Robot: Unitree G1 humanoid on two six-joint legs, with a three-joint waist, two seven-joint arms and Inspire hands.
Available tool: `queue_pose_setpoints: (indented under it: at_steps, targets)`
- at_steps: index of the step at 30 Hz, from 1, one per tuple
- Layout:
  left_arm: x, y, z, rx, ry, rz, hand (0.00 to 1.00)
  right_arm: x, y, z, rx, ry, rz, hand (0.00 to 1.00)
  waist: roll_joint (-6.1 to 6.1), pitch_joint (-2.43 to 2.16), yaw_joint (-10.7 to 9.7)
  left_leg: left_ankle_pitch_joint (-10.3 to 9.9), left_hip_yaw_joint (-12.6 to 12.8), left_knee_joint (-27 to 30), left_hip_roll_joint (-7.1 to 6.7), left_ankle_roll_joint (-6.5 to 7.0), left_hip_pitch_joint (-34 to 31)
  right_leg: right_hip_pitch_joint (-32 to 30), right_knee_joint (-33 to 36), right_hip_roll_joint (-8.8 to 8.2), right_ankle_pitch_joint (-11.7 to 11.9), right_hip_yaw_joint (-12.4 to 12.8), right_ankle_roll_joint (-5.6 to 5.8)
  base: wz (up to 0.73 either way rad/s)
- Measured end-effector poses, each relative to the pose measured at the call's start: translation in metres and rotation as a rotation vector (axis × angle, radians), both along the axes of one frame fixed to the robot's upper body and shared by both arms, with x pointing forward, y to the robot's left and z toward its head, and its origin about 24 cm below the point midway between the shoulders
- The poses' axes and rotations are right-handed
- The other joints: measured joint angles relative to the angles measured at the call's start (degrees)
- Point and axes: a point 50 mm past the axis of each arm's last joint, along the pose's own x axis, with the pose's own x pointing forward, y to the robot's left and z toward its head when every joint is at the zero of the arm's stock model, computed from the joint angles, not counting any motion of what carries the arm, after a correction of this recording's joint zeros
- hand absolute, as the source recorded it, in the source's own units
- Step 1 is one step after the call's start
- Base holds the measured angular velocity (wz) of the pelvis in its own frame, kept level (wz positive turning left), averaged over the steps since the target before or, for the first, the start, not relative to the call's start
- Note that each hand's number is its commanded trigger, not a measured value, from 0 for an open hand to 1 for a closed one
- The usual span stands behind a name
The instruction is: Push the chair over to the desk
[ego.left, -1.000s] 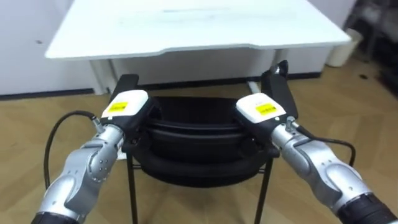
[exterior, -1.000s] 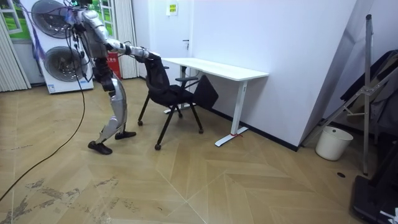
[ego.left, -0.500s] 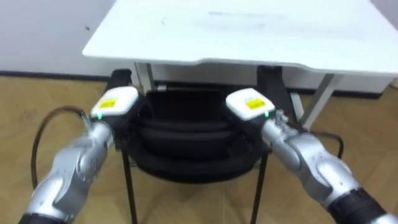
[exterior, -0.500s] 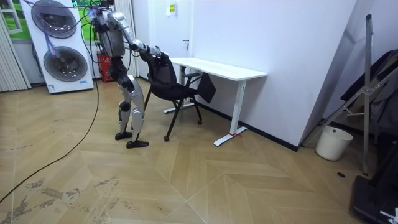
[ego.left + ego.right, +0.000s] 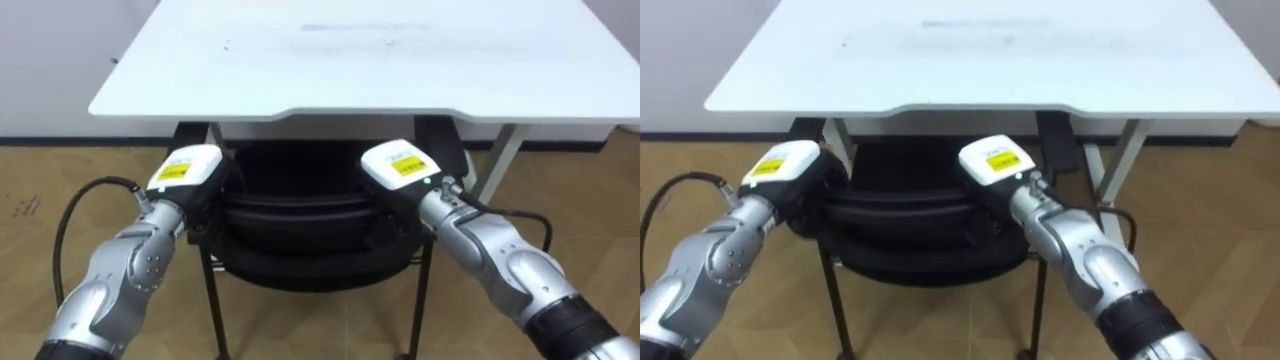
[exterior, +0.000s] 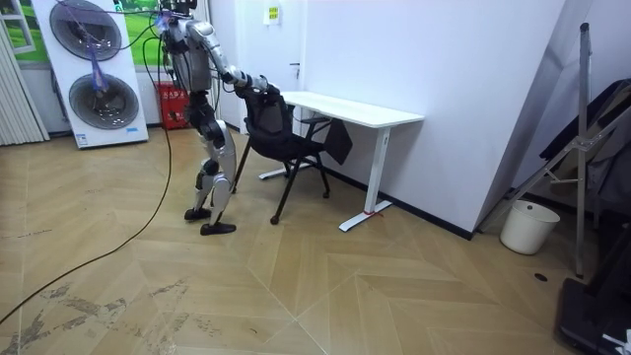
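Desk (image 5: 360, 55) hiding chair (image 5: 295, 215) front, left robot hand (image 5: 188, 168), right robot hand (image 5: 398, 165) touching

Home-like test room, white desk (image 6: 345, 106), stacked washing machines (image 6: 94, 74), wood floor (image 6: 296, 286)

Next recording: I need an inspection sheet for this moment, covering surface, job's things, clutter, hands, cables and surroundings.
Surface: white desk on white legs, against the wall.
Job's things: black chair, its backrest top near the desk's front edge, its seat partly under the desk.
Clutter: nothing seen on the desk.
Hands: left hand and right hand each on the top of the chair's backrest, one at each side.
Cables: nothing seen but the robot's own.
Surroundings: wooden floor; stacked washing machines behind the robot; white bin by the wall at the room view's right.
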Motion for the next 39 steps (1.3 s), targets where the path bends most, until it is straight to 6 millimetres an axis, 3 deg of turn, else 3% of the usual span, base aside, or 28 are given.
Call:
queue_pose_setpoints:
  at_steps: [1, 2, 4, 5, 6, 7, 8, 9, 10, 11, 13, 17, 20, 22, 25, 29, 33, 39]
  targets:
    - [0.000, -0.001, 0.000, -0.003, 0.001, 0.000, 1.00, 0.000, -0.001, 0.000, -0.002, 0.000, 0.000, 1.00, -0.42, 0.33, -0.01, -0.52, -1.09, 0.61, -0.55, -0.11, -0.93, 0.36, 0.03, 0.23, -0.56, 0.50, -0.31, -0.13]
    - [0.000, -0.002, 0.000, -0.003, -0.001, -0.002, 1.00, 0.000, -0.002, 0.001, -0.004, -0.004, 0.000, 1.00, -0.26, 0.23, -0.08, -0.58, -1.92, -0.09, -1.24, -0.04, -1.63, 0.33, -0.06, 0.23, -0.71, 0.80, -0.29, -0.20]
    - [0.001, -0.008, 0.000, -0.006, -0.009, 0.000, 1.00, 0.001, -0.006, 0.005, -0.017, -0.020, 0.002, 1.00, -0.51, 0.25, 1.01, -0.40, -3.96, -7.46, -5.15, 0.01, -4.45, -0.30, -0.38, 0.20, -0.69, 4.52, -0.20, -0.45]
    - [0.001, -0.009, 0.001, -0.007, -0.008, 0.000, 1.00, 0.001, -0.007, 0.005, -0.020, -0.025, 0.003, 1.00, -0.57, 0.27, 1.28, -0.09, -4.34, -10.45, -5.57, 0.11, -5.04, -0.36, -0.57, 0.16, -0.62, 5.22, -0.08, -0.55]
    - [0.001, -0.010, 0.002, -0.006, -0.010, -0.005, 1.00, 0.001, -0.009, 0.007, -0.022, -0.034, 0.005, 1.00, -0.52, 0.22, 1.35, 1.38, -4.43, -16.63, -6.54, 0.46, -6.01, -0.20, -1.05, 0.23, -0.53, 6.09, 0.14, -0.54]
    - [0.001, -0.011, 0.004, -0.009, -0.018, -0.005, 1.00, 0.002, -0.009, 0.007, -0.018, -0.044, 0.005, 1.00, -0.27, 0.06, 1.65, 4.80, -4.94, -23.09, -7.08, 0.97, -6.27, -0.21, -1.14, 0.35, -0.66, 7.04, 0.41, -0.51]
    - [0.001, -0.011, 0.004, -0.010, -0.021, -0.006, 1.00, 0.002, -0.009, 0.008, -0.016, -0.048, 0.004, 1.00, 0.02, -0.12, 1.68, 7.11, -5.45, -25.30, -7.17, 0.98, -6.32, -0.17, -1.20, 0.44, -0.76, 7.33, 0.59, -0.60]
    - [0.001, -0.010, 0.006, -0.006, -0.029, -0.006, 1.00, 0.002, -0.009, 0.008, -0.012, -0.054, 0.005, 1.00, 0.12, -0.40, 1.73, 11.03, -6.40, -27.15, -7.21, 0.99, -5.62, 0.06, -1.32, 0.79, -1.06, 8.39, 1.07, -0.51]
    - [0.001, -0.009, 0.009, -0.002, -0.039, -0.006, 1.00, 0.002, -0.008, 0.009, -0.005, -0.066, 0.005, 1.00, 0.08, -0.51, 1.29, 13.83, -6.41, -27.74, -7.35, 1.83, -4.75, 0.63, -1.95, 1.05, -1.31, 9.39, 1.69, -0.50]
    - [0.001, -0.008, 0.010, -0.002, -0.043, -0.005, 1.00, 0.002, -0.007, 0.009, 0.002, -0.068, 0.004, 1.00, -0.05, -0.57, 1.13, 14.69, -6.17, -27.73, -7.51, 2.32, -4.48, 0.87, -2.29, 0.96, -1.35, 9.87, 2.03, -0.31]
    - [0.003, -0.006, 0.014, 0.015, -0.049, -0.001, 1.00, 0.002, -0.005, 0.011, 0.012, -0.079, 0.007, 1.00, -0.82, -0.97, -1.17, 14.00, -5.48, -27.78, -8.66, 3.51, -3.89, 2.24, -4.72, 0.00, -1.08, 10.64, 3.40, -0.13]
    - [0.004, -0.011, 0.020, 0.010, -0.041, -0.026, 1.00, 0.002, -0.013, 0.017, -0.018, -0.088, 0.000, 1.00, -1.11, -1.02, -2.63, 12.16, -4.39, -27.63, -9.87, 4.78, -3.06, 3.65, -6.99, -1.41, -0.63, 12.36, 4.98, -0.23]
    - [0.003, -0.023, 0.019, -0.010, -0.017, -0.073, 1.00, 0.001, -0.026, 0.017, -0.054, -0.083, -0.016, 1.00, -1.49, -0.84, -2.43, 10.76, -2.73, -27.28, -10.35, 5.44, -1.95, 4.05, -6.27, -2.44, -1.15, 13.47, 5.90, -0.27]
    - [0.002, -0.025, 0.019, -0.014, -0.017, -0.089, 1.00, 0.000, -0.029, 0.015, -0.051, -0.076, -0.020, 1.00, -2.15, -0.43, -2.01, 9.73, -1.78, -27.28, -10.81, 5.63, -0.74, 3.60, -3.35, -3.04, -2.23, 13.74, 6.68, -0.26]
    - [0.002, -0.024, 0.020, -0.009, -0.016, -0.102, 1.00, -0.002, -0.029, 0.014, -0.044, -0.075, -0.021, 1.00, -2.69, -0.09, -1.18, 9.73, -0.36, -27.22, -10.54, 5.89, -0.14, 2.87, -1.86, -3.36, -2.33, 13.56, 6.87, -0.25]
    - [0.003, -0.023, 0.021, -0.002, -0.021, -0.104, 1.00, -0.002, -0.029, 0.013, -0.034, -0.076, -0.024, 1.00, -2.56, -0.03, -0.31, 9.52, 0.55, -25.61, -9.38, 5.94, -1.36, 2.74, -3.57, -2.70, -1.36, 13.51, 6.45, -0.16]
    - [0.004, -0.021, 0.023, 0.006, -0.029, -0.105, 1.00, -0.003, -0.027, 0.013, -0.023, -0.075, -0.024, 1.00, -2.14, -0.22, -0.35, 9.38, 0.44, -25.24, -8.57, 5.92, -2.44, 2.78, -6.17, -1.72, 0.30, 13.45, 6.44, -0.02]
    - [0.003, -0.023, 0.023, 0.006, -0.028, -0.112, 1.00, -0.003, -0.029, 0.012, -0.028, -0.073, -0.024, 1.00, -1.97, -0.41, -0.84, 9.84, 0.32, -25.90, -8.77, 6.49, -2.23, 3.69, -8.11, -1.57, 1.30, 13.56, 6.99, 0.00]
